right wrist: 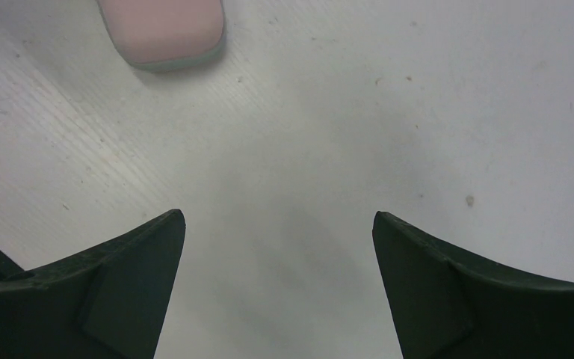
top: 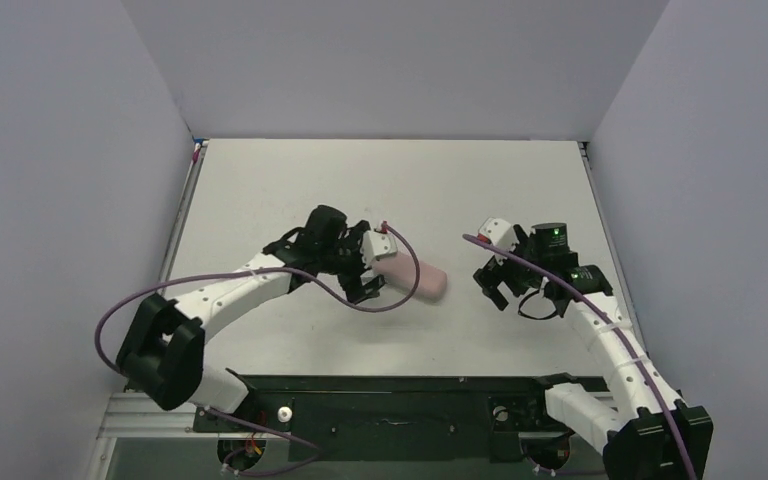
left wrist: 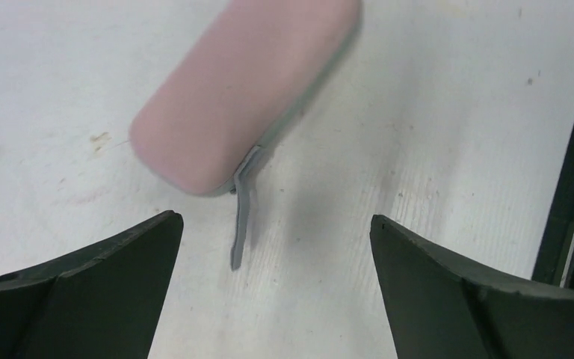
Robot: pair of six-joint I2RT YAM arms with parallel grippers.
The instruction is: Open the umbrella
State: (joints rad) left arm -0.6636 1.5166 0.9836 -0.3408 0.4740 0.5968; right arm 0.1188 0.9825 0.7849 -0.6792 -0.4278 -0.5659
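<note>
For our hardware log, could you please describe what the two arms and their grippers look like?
The left arm and right arm have white links and black joint housings, each trailed by a thin purple cable. The left gripper and right gripper have black, wedge-shaped fingers tapering to points. A white camera mount sits at each wrist, and a green light glows on the right wrist.

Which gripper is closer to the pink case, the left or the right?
The left gripper: it sits open right at one end of the pink case, while the right gripper hangs well apart from the other end.
</note>
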